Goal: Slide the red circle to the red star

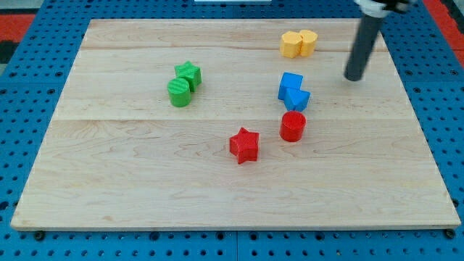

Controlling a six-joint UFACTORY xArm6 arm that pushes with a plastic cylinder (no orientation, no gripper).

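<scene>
The red circle (293, 126) stands on the wooden board (145, 181), right of centre. The red star (245, 145) lies a short way to its lower left, with a small gap between them. My tip (354, 77) is on the board at the upper right, well above and to the right of the red circle, touching no block.
Two blue blocks (292, 91) sit touching each other just above the red circle. Two yellow blocks (299, 43) sit near the top edge, left of my rod. A green star (189, 73) and a green circle (179, 93) sit together at the upper left.
</scene>
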